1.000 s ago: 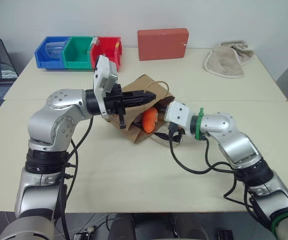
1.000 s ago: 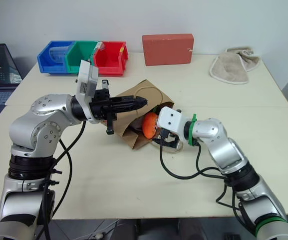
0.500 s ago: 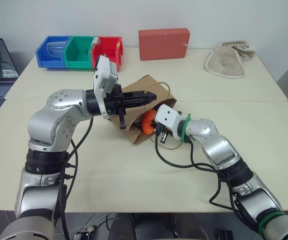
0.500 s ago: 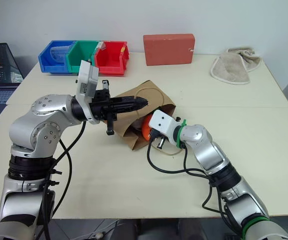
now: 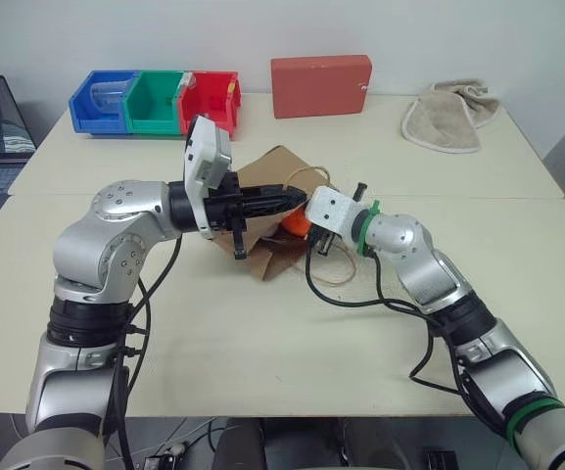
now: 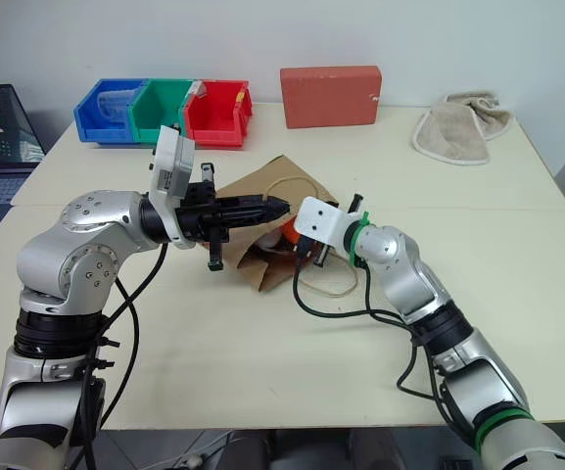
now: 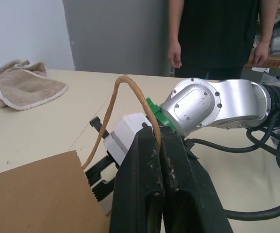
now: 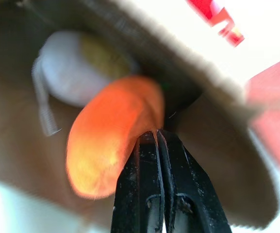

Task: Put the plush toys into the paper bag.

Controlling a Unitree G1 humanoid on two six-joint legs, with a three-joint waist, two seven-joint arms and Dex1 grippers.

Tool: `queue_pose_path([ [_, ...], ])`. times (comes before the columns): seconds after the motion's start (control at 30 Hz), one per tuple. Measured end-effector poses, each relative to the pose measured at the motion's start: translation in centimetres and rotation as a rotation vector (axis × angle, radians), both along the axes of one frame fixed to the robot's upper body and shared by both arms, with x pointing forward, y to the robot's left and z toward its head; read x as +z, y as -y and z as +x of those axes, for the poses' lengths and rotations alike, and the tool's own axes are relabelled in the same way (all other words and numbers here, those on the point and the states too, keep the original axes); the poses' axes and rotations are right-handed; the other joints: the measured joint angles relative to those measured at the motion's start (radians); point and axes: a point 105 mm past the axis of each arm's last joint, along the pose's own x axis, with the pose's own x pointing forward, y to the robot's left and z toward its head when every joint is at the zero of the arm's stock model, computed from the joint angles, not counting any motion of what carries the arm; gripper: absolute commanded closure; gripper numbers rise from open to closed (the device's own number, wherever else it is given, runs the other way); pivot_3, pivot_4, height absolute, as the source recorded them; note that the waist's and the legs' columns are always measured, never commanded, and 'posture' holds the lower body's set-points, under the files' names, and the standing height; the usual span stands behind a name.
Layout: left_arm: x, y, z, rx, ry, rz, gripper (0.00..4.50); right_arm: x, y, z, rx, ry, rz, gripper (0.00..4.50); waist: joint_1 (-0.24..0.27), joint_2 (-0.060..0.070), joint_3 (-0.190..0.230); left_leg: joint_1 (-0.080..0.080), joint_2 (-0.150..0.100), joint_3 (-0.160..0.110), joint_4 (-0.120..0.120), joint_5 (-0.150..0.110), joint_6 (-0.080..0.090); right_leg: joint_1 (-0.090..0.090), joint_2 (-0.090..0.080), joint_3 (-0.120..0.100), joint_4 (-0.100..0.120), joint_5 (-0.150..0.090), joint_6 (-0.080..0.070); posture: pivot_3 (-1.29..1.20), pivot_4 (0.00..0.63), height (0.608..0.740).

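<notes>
Orange carrot (image 8: 111,141) & white egg toy (image 8: 76,68) prob inside brown bag (image 5: 272,174); L gripper (image 7: 160,145) pinches handle (image 7: 130,97), R gripper (image 8: 157,141) closed, empty.

Silver arms (image 5: 116,230), black cables, green wristband.

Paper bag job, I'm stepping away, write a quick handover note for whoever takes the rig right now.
Left gripper: shut on the paper bag's handle, holding the mouth up.
Right gripper: shut at the bag mouth, fingertips against the orange carrot, not gripping it.
White egg toy: already deep inside the bag.
Carrot: lying at the opening, partly in.
Left to do: nudge the carrot fully in, pull the right arm back, let go of the handle.
</notes>
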Motion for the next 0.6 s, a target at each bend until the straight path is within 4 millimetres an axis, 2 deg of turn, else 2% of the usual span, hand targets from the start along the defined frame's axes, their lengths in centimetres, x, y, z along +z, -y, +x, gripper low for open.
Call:
queue_pose_path([
  [0.1,0.0,0.0,0.0,-0.001,-0.003,0.001,4.5,0.1,-0.1,0.2,0.011,0.032,-0.016,4.43,0.0,0.0,0.0,0.0,0.0,0.0,0.0,0.0,0.0,0.0,0.0,0.0,0.0,0.0,0.0,0.0,0.15,0.74],
  [0.23,0.0,0.0,0.0,-0.003,-0.003,0.002,4.5,-1.3,-0.2,0.5,0.009,-0.003,-0.043,4.43,-0.001,0.0,0.0,0.0,0.0,0.0,0.0,0.0,0.0,0.0,0.0,0.0,0.0,0.0,0.0,0.0,0.15,0.74],
  [0.27,0.0,0.0,0.0,-0.003,-0.003,0.002,4.5,-1.7,-0.3,0.5,0.011,-0.018,-0.044,4.27,-0.001,0.0,0.0,0.0,0.0,0.0,0.0,0.0,0.0,0.0,0.0,0.0,0.0,0.0,0.0,0.0,0.15,0.74],
  [0.37,0.0,0.1,-0.1,-0.003,-0.002,0.002,4.5,-1.6,-1.0,0.0,0.04,-0.032,-0.025,3.51,-0.002,0.0,0.0,0.0,0.0,0.0,0.0,0.0,0.0,0.0,0.0,0.0,0.0,0.0,0.0,0.0,0.15,0.74],
  [0.6,0.0,0.0,-0.1,0.001,-0.002,0.005,4.5,0.9,0.0,-2.3,0.121,-0.087,0.053,0.92,0.005,0.0,0.0,0.0,0.0,0.0,0.0,0.0,0.0,0.0,0.0,0.0,0.0,0.0,0.0,0.0,0.15,0.74],
])
